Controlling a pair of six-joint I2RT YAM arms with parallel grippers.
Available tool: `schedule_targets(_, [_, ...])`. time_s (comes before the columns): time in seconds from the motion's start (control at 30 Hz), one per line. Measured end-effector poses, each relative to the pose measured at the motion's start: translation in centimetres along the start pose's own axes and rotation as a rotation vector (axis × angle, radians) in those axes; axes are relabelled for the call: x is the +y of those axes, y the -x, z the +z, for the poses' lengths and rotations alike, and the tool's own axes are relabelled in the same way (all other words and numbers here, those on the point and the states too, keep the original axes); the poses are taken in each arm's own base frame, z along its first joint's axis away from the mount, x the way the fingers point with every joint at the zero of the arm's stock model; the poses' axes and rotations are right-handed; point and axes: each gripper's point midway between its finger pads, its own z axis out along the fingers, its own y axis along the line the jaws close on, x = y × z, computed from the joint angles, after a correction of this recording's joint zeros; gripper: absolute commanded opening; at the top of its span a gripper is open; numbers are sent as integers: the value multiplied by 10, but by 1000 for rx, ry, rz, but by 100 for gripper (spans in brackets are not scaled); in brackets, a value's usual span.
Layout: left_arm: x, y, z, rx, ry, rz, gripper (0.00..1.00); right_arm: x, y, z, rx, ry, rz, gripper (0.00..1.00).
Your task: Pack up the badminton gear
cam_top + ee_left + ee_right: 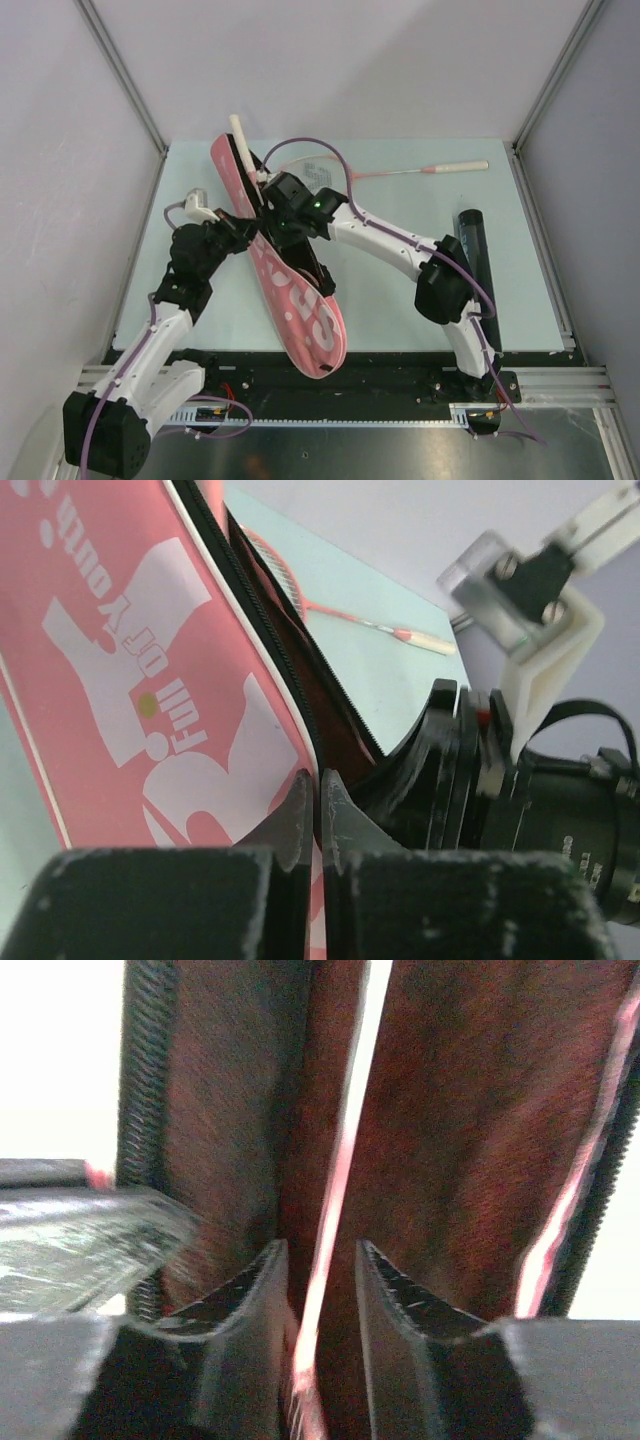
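A robotics laboratory cell is indicated. A pale green worktop (400,300) is enclosed on three sides by plain grey panels (340,60), which are framed by aluminium profile posts (122,75) running down from the upper left and upper right of the top view. Along the bottom of that view an aluminium rail (570,383) is seen, to which two white and black robot arms (165,335) are bolted. Purple cables (345,168) are routed along the arms, and loose wiring (225,400) is exposed near the bases at the lower left.

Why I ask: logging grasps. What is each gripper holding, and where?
Left gripper pinches the pink bag by its zipper edge. Right gripper grips nothing: open astride the racket.
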Motion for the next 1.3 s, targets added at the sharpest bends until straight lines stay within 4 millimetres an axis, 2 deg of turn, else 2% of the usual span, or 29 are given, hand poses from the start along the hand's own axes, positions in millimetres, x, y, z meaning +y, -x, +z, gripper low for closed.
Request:
schedule_targets(0.13, [10,1,-4,-14,23,-1,0,-3,-22,-1,88,7,-41,66])
schedule_targets(0.23, [14,3,-4,-21,31,6,0,-8,-24,-14,117,51,-56,70])
schedule_targets(0.3, [14,3,-4,-21,30,13,0,-10,-14,-33,103,91,-58,72])
schedule_targets(0.4, [14,3,-4,-20,27,21,0,-17,11,-67,27,138,-38,74])
schedule_targets(0.47, [15,3,-3,-18,29,22,0,-33,26,-90,-45,157,0,76])
schedule_targets(0.53, [15,2,-3,-15,31,20,0,-51,31,-101,-103,188,58,77])
schedule_targets(0.57, [15,2,-2,-17,29,21,0,-61,27,-102,-115,200,105,76])
schedule_targets(0.63, [16,2,-1,-14,30,20,0,-86,13,-90,-132,230,210,76])
schedule_targets(0.7, [16,1,0,-10,31,19,0,-105,-5,-66,-103,230,290,76])
schedule_targets(0.77, [17,0,0,-8,32,18,0,-113,-24,-33,-56,253,354,76])
schedule_targets(0.9, [15,-1,0,-2,22,18,0,-99,-44,20,-2,362,436,81])
schedule_targets(1.1, [14,-2,-1,3,14,14,0,-73,-40,47,-33,497,495,70])
schedule_targets(1.2, [12,-1,-2,1,9,12,0,-65,-35,58,-67,551,505,46])
schedule_targets(1.23, [12,-1,-2,-2,7,12,0,-63,-33,63,-80,573,520,30])
schedule_targets(1.3, [10,0,-5,-7,2,13,0,-62,-31,67,-96,589,526,12])
